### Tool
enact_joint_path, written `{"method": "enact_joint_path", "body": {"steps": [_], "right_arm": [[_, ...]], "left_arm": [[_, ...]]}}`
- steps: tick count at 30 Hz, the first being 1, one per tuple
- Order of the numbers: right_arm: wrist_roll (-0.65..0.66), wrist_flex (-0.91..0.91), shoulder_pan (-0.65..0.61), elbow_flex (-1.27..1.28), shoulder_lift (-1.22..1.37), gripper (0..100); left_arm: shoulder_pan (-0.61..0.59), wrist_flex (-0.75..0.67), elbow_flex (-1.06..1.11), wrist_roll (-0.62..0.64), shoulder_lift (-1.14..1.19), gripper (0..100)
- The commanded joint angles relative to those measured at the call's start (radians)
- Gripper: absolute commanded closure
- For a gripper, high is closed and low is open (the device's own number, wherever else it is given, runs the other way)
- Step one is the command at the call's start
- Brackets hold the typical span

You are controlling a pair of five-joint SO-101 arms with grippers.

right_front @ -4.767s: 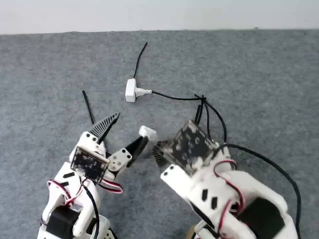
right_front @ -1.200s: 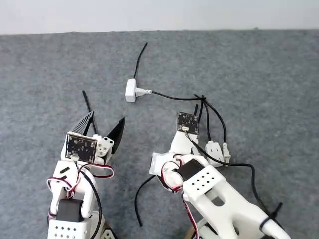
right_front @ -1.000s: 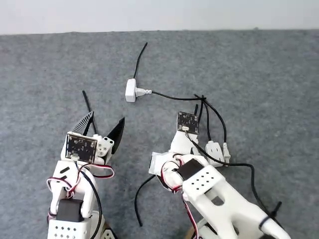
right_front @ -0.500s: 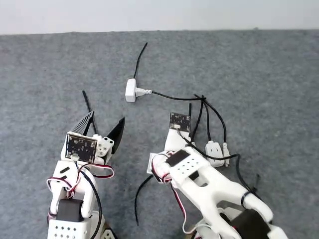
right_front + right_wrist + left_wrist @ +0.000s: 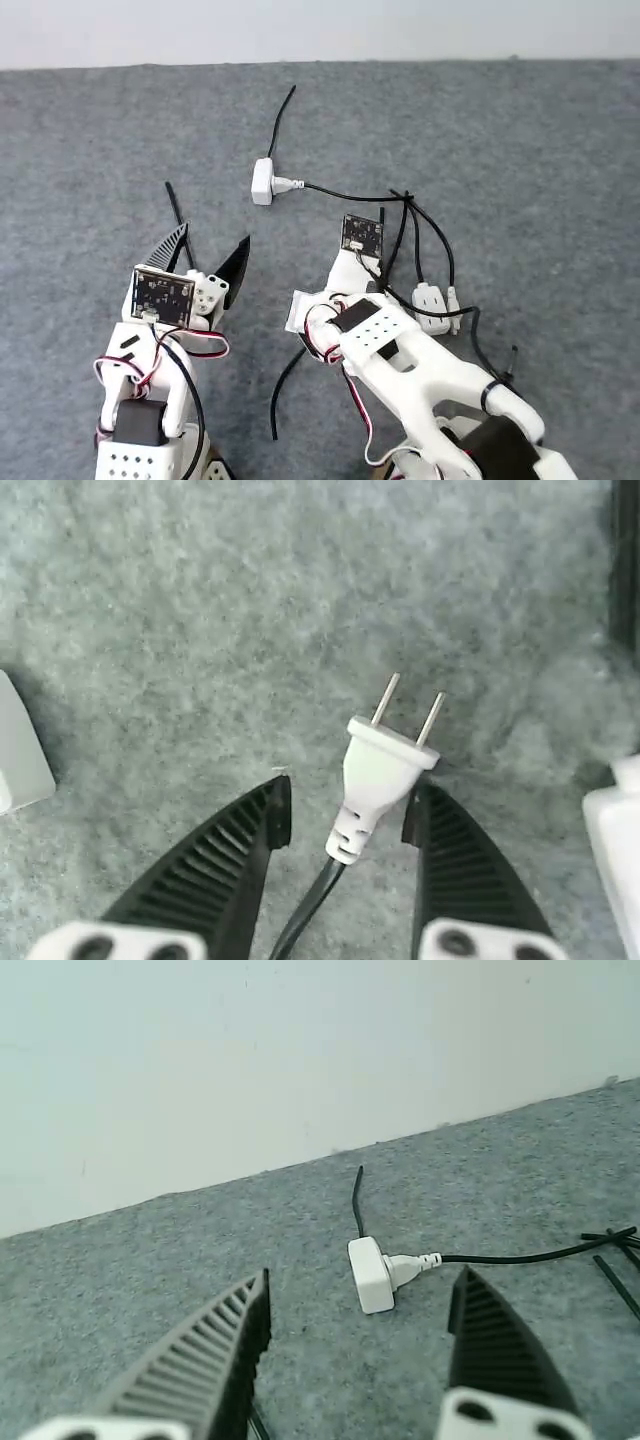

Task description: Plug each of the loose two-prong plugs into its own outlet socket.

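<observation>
Plug [image 5: 381,763], white two-prong, lies between spread jaws of right gripper [image 5: 348,786]; left gripper [image 5: 215,235] released, lower left of high view.

No readable text, label, number or sign — none on any surface here.

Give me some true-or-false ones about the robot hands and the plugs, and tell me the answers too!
1. The right gripper is open, with a white two-prong plug between its fingers. True.
2. That plug is pushed into a socket. False: both its prongs are bare.
3. The left gripper is shut on a cable. False: it is open and holds nothing.
4. Farther up the table, another plug sits in a white socket. True.
</observation>
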Motion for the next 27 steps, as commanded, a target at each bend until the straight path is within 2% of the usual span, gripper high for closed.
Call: {"method": "enact_joint_path", "body": {"steps": [1,8,17,19,21,23,25,27], "right_arm": [[-0.015,-0.01,-0.002,-0.048,0.004,82.2],[-0.018,-0.012,0.048,-0.041,0.038,82.2],[-0.015,0.039,0.111,-0.18,0.277,82.5],[-0.014,0.048,0.108,-0.195,0.294,88.4],[-0.014,0.054,0.108,-0.201,0.3,99.8],[-0.014,0.054,0.108,-0.203,0.298,95.7],[-0.014,0.054,0.108,-0.203,0.298,99.2],[-0.014,0.056,0.11,-0.203,0.298,98.5]], "left_arm": [[0.006,-0.028,-0.005,0.011,0.0,73],[0.006,-0.026,-0.005,0.011,0.0,73],[0.006,-0.026,-0.004,0.011,0.0,73],[0.006,-0.029,0.002,0.011,0.0,73],[0.008,-0.029,0.004,0.011,0.0,73],[0.008,-0.029,0.004,0.011,0.0,73],[0.008,-0.029,0.004,0.011,0.0,73],[0.008,-0.029,0.004,0.011,0.0,73]]}}
